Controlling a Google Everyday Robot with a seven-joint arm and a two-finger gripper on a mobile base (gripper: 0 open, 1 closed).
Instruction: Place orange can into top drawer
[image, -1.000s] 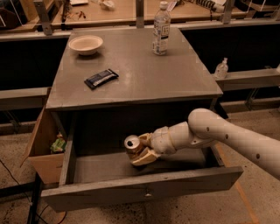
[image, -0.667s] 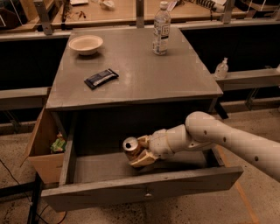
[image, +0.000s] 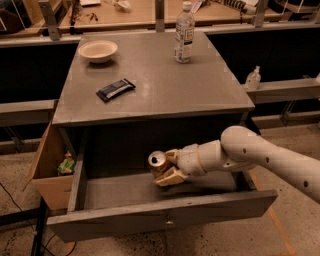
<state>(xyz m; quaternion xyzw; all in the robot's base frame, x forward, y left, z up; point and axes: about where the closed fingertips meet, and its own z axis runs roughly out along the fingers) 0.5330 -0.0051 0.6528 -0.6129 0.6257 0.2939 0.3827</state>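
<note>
The top drawer (image: 150, 220) is pulled open under the grey cabinet top, its front panel with a small metal knob facing me. My gripper (image: 167, 167) reaches in from the right on a white arm and is opening around the orange can (image: 158, 162). The can is upright, silver top showing, on the drawer floor near the middle of the drawer. Its lower part is hidden by the fingers (image: 171, 176).
On the cabinet top (image: 200, 85) stand a clear water bottle (image: 184, 33), a beige bowl (image: 98, 50) and a dark snack bar (image: 115, 89). A brown cardboard box (image: 50, 165) hangs at the drawer's left. A small white bottle (image: 253, 78) sits on a shelf to the right.
The gripper with the can has shifted slightly right inside the drawer. Nothing else has moved.
</note>
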